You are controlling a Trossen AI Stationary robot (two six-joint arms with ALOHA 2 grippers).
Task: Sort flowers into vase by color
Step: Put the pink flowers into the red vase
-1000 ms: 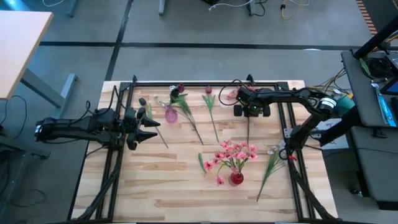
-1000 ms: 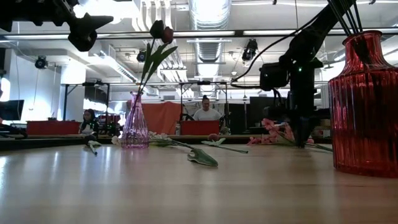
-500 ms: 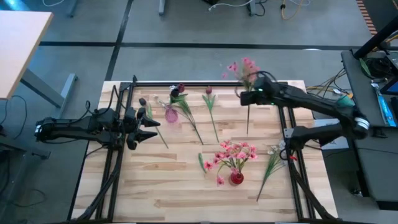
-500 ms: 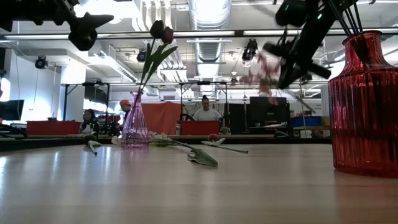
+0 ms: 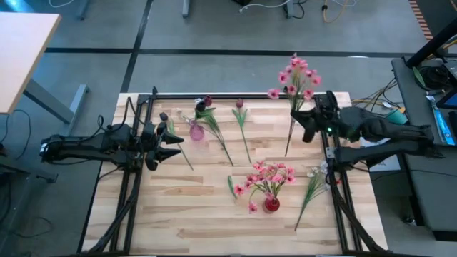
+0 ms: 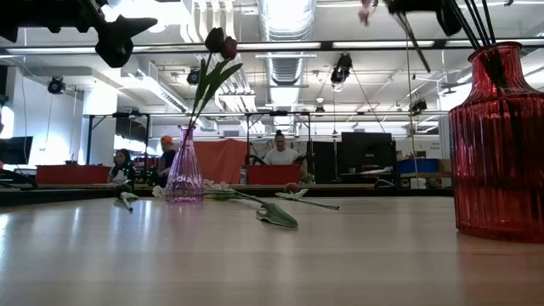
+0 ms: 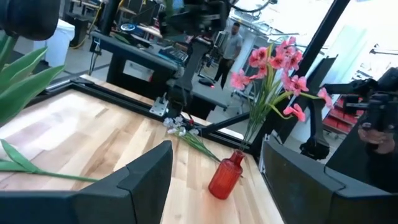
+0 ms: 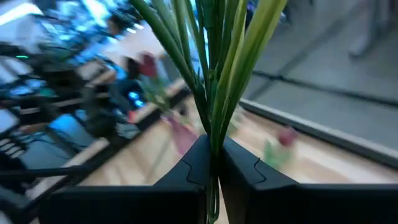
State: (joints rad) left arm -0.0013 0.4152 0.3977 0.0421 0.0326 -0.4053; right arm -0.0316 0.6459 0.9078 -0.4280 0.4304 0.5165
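i've got the right gripper (image 5: pixel 308 123) clenched on the pink spray (image 5: pixel 294 77), lifted above the table's (image 5: pixel 200 214) far right corner. my left gripper (image 5: pixel 168 147) hangs open near the left edge, beside the pink vase (image 5: pixel 196 131). the red vase (image 5: pixel 271 205) stands toward the near edge.

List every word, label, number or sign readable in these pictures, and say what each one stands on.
None can be read.
The red vase, the pink vase and the wooden table carry no lettering.
The screens and equipment in the room behind the table are too small and blurred to show any text.
The right claw, shut on the pink flower spray, and the left claw bear no visible marking.
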